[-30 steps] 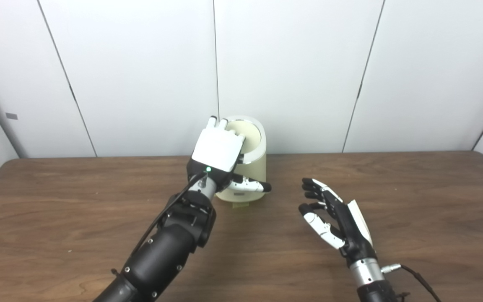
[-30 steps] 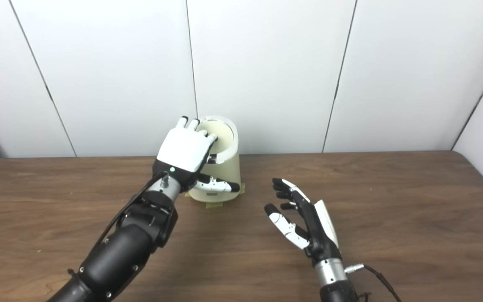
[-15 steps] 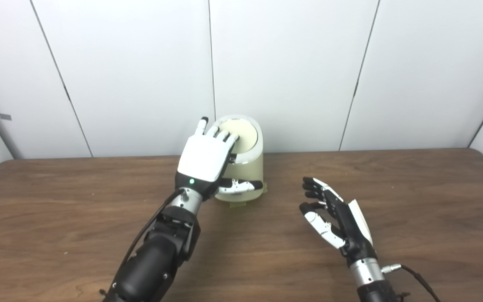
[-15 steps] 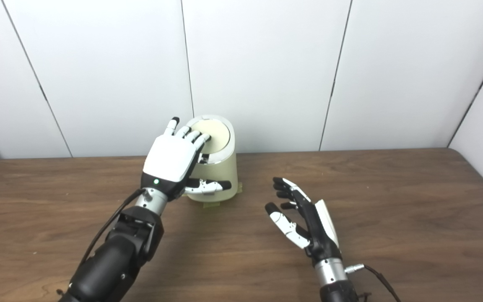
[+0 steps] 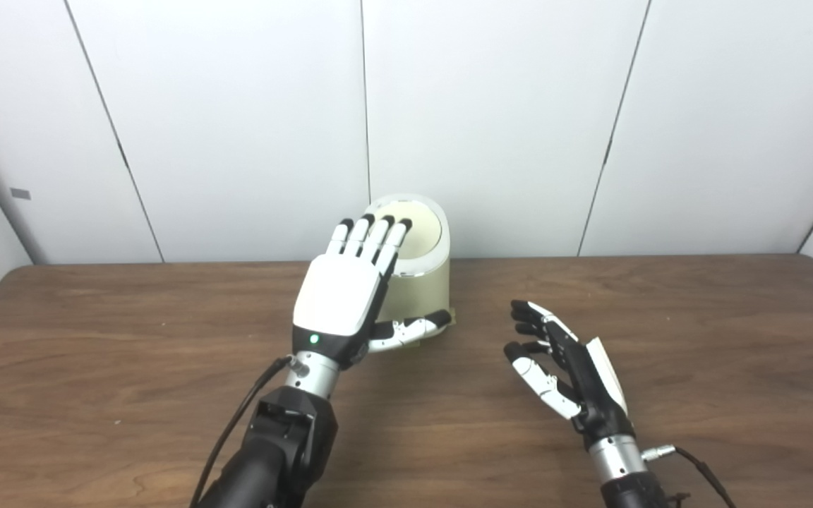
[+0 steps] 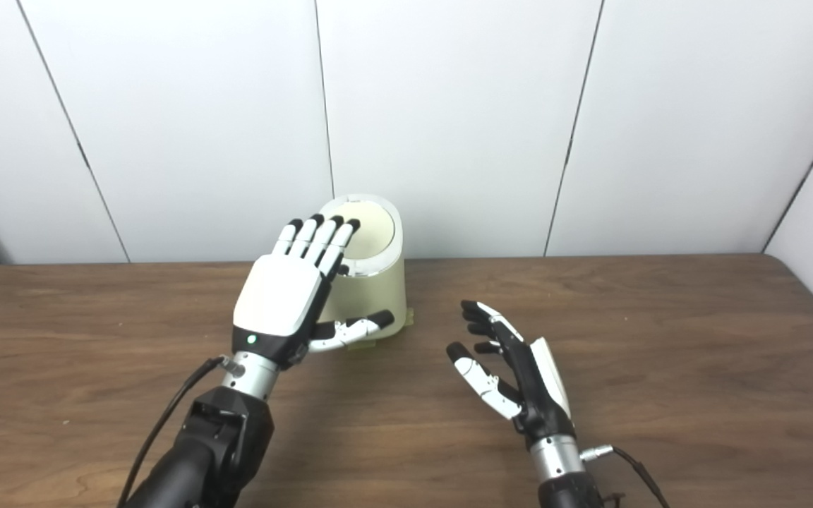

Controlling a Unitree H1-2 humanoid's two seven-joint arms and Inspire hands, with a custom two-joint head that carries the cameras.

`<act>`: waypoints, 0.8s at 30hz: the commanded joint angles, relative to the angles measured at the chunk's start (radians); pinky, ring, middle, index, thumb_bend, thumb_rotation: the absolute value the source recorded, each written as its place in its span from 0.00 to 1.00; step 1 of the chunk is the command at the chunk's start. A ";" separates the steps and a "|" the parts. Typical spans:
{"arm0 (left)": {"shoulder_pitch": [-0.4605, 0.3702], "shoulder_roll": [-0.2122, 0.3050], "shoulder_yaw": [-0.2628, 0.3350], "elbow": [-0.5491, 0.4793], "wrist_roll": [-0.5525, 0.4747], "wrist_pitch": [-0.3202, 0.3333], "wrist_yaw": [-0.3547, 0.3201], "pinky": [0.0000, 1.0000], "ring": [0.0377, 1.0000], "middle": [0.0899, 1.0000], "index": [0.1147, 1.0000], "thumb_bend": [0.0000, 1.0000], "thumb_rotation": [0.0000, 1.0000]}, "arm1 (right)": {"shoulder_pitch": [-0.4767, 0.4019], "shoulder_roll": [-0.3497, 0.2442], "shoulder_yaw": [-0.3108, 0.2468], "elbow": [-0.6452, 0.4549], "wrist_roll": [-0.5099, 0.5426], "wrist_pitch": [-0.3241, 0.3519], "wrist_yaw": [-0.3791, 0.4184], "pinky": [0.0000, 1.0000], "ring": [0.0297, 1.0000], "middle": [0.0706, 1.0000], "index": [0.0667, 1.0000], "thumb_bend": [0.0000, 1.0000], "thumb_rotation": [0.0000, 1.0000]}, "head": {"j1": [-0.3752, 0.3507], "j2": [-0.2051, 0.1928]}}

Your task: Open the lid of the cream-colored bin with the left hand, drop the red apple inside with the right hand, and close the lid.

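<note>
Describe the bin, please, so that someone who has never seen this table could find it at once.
Look to the far edge of the wooden table, where it meets the white wall. Near the middle stands the bin, a small round tub with its lid shut. It is the only cream-coloured object there, right beyond the left hand.

One cream-colored bin [image 5: 417,282] stands on the one wooden table [image 5: 696,339], and it carries one lid [image 5: 420,233], which lies shut on its top. Two robot hands are in view: one left hand [image 5: 346,296] and one right hand [image 5: 565,370], each on its own dark arm. One cable [image 5: 696,462] runs from the right wrist, and another cable [image 5: 237,423] runs along the left forearm. No apple can be seen.
</note>
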 commanded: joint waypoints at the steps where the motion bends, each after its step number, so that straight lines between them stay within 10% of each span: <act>1: -0.026 -0.024 0.051 -0.073 -0.091 -0.037 0.047 1.00 1.00 1.00 1.00 0.59 1.00 | -0.028 0.000 -0.003 -0.032 -0.008 -0.016 -0.017 0.70 0.79 0.81 0.81 0.35 0.75 | -0.003 0.000; 6: 0.032 -0.047 0.199 -0.127 -0.421 -0.188 0.072 1.00 1.00 1.00 1.00 0.49 1.00 | -0.028 0.001 -0.005 -0.029 -0.006 -0.014 -0.016 0.70 0.79 0.81 0.81 0.35 0.75 | -0.005 0.000; 10: 0.100 -0.010 0.288 -0.132 -0.633 -0.288 0.023 0.94 0.99 0.99 0.98 0.41 0.71 | -0.025 0.005 -0.011 -0.033 -0.019 -0.026 -0.036 0.69 0.79 0.81 0.82 0.29 0.72 | -0.008 0.003; 14: 0.159 0.014 0.343 -0.126 -0.801 -0.328 -0.033 0.86 0.92 0.92 0.90 0.34 0.77 | -0.026 0.007 -0.020 -0.024 -0.023 -0.047 -0.064 0.68 0.79 0.82 0.82 0.24 0.68 | -0.007 0.004; 17: 0.204 0.029 0.385 -0.094 -0.936 -0.396 -0.067 0.79 0.85 0.84 0.81 0.24 0.88 | -0.029 0.002 -0.024 -0.013 -0.031 -0.072 -0.087 0.56 0.70 0.74 0.81 0.19 0.57 | -0.008 0.006; 24: 0.280 0.030 0.452 -0.040 -1.110 -0.414 -0.136 0.78 0.82 0.80 0.75 0.25 0.68 | -0.029 0.039 -0.071 -0.013 0.008 -0.070 -0.145 0.59 0.70 0.72 0.73 0.22 0.29 | -0.009 0.009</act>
